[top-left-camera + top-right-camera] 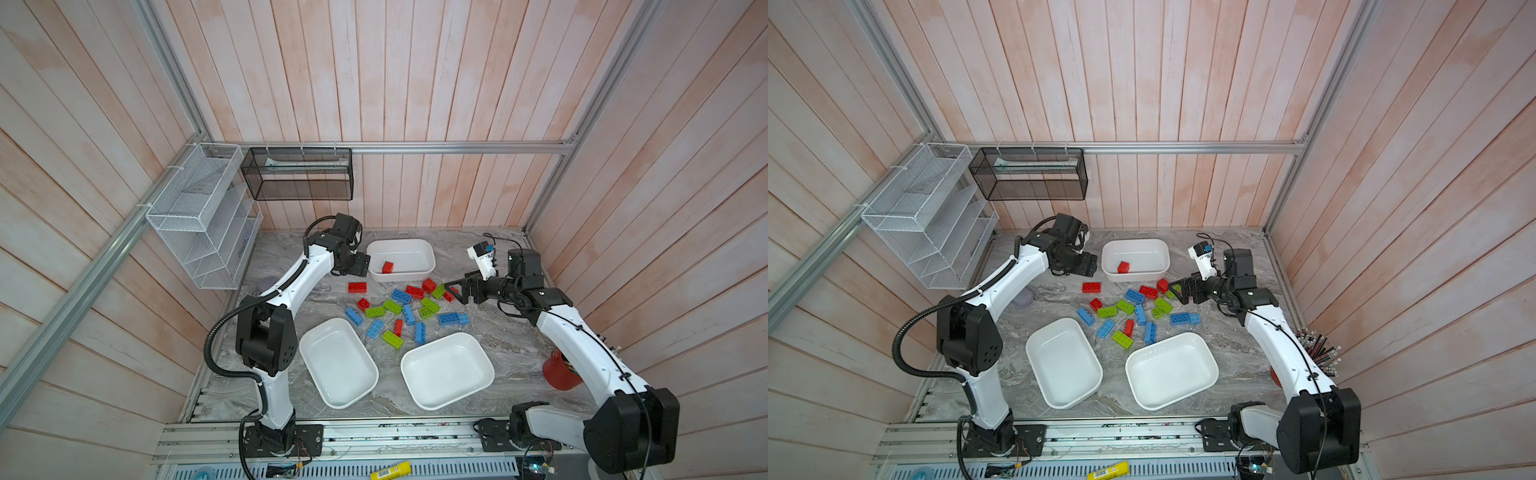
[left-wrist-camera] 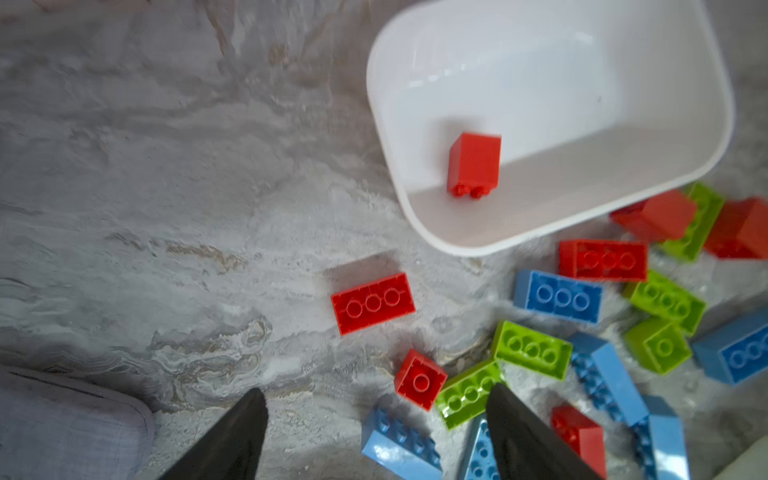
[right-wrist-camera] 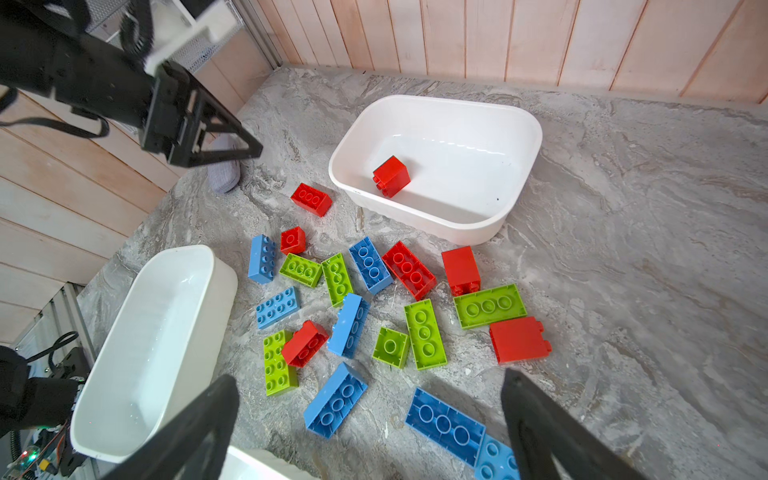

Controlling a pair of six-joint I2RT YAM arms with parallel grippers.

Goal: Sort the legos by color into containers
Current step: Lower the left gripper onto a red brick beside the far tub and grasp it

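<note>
Left wrist view: left end effector spread, empty, red lego in container ahead; right end effector gapes empty.

The left wrist view is slightly blurred throughout. In it, the white tub runs off the top edge, and a red brick behind its rim is smeared and partly hidden. A grey soft thing is cut off by the corner and cannot be identified. In a top view, the right arm hides part of a red cup. In the right wrist view, a third tub shows only as a sliver at the lower edge.
</note>
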